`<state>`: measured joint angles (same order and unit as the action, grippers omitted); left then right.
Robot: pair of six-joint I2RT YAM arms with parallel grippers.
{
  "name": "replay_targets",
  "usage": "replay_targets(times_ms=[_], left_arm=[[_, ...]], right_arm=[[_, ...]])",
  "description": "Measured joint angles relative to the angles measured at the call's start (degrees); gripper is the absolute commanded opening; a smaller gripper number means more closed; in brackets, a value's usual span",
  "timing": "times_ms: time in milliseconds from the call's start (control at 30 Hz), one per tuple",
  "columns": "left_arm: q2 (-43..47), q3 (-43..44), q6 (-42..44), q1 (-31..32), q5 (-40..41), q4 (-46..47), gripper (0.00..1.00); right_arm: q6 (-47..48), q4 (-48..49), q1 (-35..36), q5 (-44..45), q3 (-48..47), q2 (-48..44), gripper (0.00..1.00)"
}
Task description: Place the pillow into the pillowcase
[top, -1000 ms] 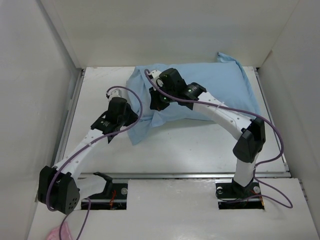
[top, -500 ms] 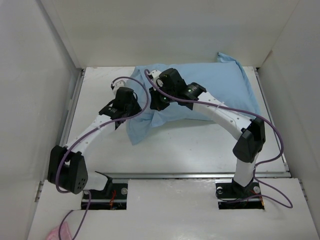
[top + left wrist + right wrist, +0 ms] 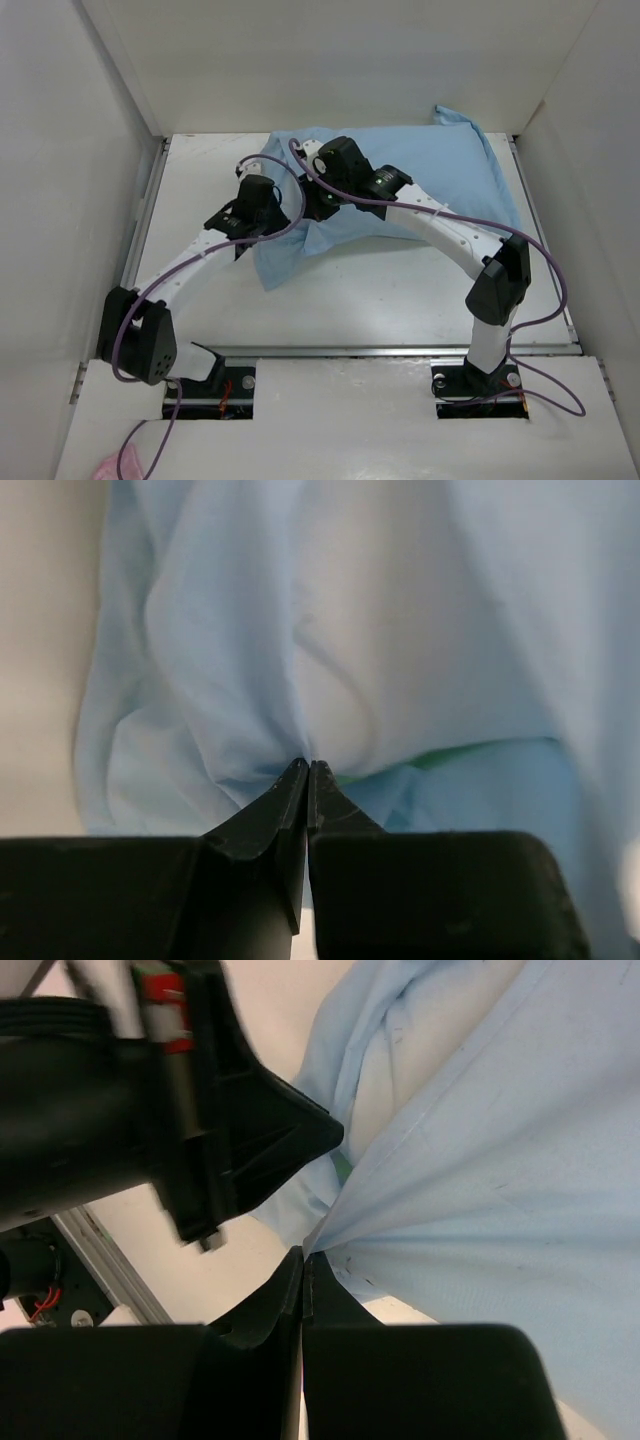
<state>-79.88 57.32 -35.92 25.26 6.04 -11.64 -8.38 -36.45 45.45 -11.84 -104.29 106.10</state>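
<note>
- Though not plainly seen, pillow judged mostly inside the pillowcase [image 3: 440,175], which lies plump at the far side of the table [image 3: 400,290].
- Left to do: slack mouth end still to draw over.
- Thin, creased light blue cloth with mint-green lining [image 3: 450,755] peeking out.
- Left gripper [image 3: 308,770] empty, right gripper [image 3: 303,1255] pinched tight on a fold.

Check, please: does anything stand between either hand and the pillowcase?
Nothing visible does. The left hand is empty and the right hand pinches the fabric of the pillowcase directly, the two close beside each other at its left end.
</note>
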Motion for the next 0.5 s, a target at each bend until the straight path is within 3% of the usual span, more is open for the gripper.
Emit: replay_targets(times_ms=[300, 500], left_arm=[[13.0, 0.0, 3.3, 0.5, -7.8, 9.4, 0.00], [0.2, -0.1, 2.8, 0.5, -14.6, 19.3, 0.00]], right_arm=[[0.0, 0.1, 0.0, 0.2, 0.2, -0.3, 0.00], [0.0, 0.2, 0.0, 0.3, 0.3, -1.7, 0.00]])
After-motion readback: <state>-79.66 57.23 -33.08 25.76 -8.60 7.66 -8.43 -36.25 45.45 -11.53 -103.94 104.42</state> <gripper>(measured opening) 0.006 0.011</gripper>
